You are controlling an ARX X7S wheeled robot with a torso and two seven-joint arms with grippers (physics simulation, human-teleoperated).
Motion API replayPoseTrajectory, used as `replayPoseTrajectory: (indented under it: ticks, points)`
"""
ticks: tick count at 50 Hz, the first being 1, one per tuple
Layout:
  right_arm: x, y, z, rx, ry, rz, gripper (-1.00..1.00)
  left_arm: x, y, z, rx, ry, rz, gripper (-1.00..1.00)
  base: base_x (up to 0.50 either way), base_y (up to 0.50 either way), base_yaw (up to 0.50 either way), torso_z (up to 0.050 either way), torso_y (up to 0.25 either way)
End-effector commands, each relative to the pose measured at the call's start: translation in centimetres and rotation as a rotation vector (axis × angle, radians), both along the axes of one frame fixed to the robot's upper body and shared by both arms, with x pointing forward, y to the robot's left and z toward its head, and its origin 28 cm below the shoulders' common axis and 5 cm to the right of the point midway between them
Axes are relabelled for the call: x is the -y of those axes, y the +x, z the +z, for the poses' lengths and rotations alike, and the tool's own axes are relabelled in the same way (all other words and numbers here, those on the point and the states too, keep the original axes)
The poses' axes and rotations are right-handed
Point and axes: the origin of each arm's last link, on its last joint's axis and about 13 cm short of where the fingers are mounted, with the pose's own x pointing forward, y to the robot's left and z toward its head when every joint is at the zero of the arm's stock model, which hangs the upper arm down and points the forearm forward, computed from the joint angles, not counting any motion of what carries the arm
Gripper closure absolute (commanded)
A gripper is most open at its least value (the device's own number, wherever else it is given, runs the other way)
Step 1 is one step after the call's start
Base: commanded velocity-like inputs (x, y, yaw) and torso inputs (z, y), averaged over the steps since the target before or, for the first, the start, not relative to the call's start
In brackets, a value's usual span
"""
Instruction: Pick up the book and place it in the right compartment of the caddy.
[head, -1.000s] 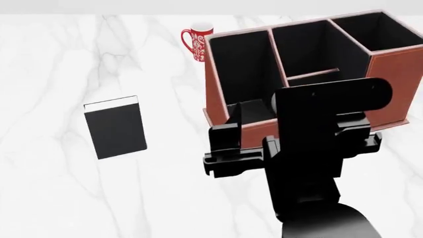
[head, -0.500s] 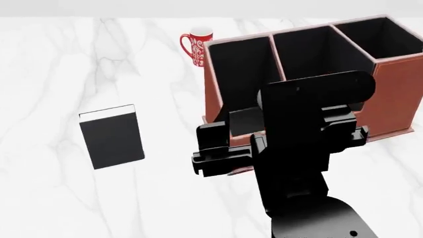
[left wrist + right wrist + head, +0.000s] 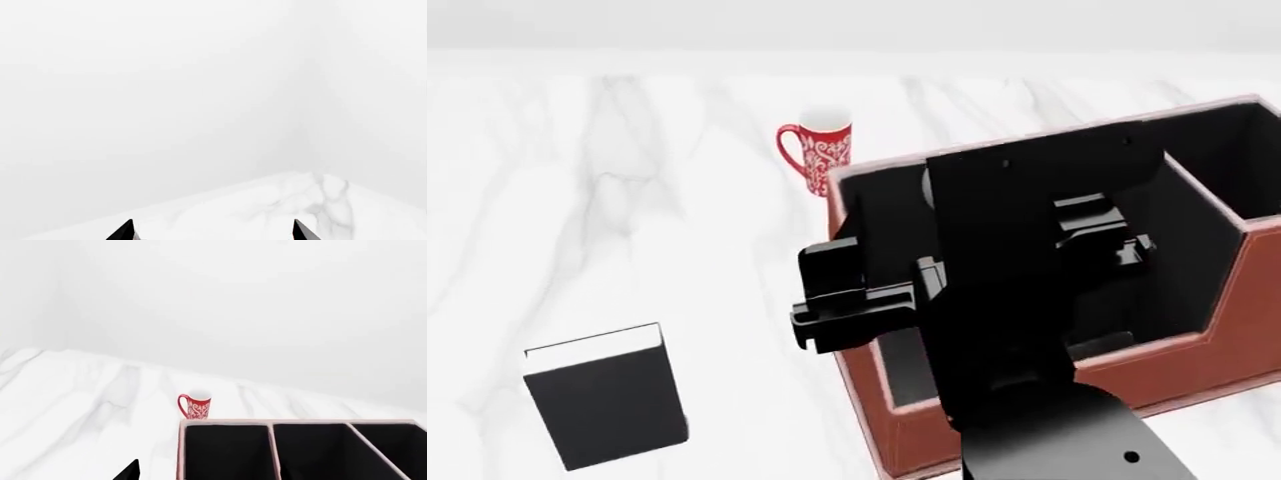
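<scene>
The black book (image 3: 607, 405) with white page edges stands upright on the marble table at the near left, with no gripper touching it. The reddish-brown caddy (image 3: 1244, 325) stands to its right, with a pale rim (image 3: 227, 422) and black compartments. My right arm (image 3: 1028, 300) hangs over the caddy and hides most of its inside. In the right wrist view the right gripper (image 3: 213, 475) shows only one fingertip (image 3: 130, 472), far to one side; the other is lost against the dark caddy. My left gripper (image 3: 212, 234) has its tips wide apart and holds nothing.
A red-and-white patterned mug (image 3: 817, 155) stands just behind the caddy's left corner and also appears as a mug (image 3: 195, 406) in the right wrist view. White marble tabletop (image 3: 627, 220) stretches between the book and the mug. The left wrist view shows a table corner (image 3: 313, 195) against pale walls.
The whole scene has slid down in the head view, so the book now sits lower left and the caddy looks closer. My right arm has risen over the caddy's middle.
</scene>
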Motion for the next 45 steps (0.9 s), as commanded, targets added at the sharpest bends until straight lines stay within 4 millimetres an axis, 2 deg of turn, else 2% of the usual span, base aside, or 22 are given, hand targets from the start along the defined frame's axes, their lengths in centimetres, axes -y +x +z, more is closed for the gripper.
replayPoseTrajectory:
  ticks: [1, 45]
  points:
    - [-0.10, 0.37, 0.03, -0.007, 0.031, 0.018, -1.00, 0.00, -0.53, -0.48, 0.001, -0.010, 0.022, -1.00, 0.50, 0.00, 0.00, 0.000, 0.000]
    - [-0.39, 0.26, 0.24, -0.020, 0.024, 0.037, -1.00, 0.32, 0.08, -0.29, -0.003, -0.003, -0.003, -1.00, 0.50, 0.00, 0.00, 0.000, 0.001]
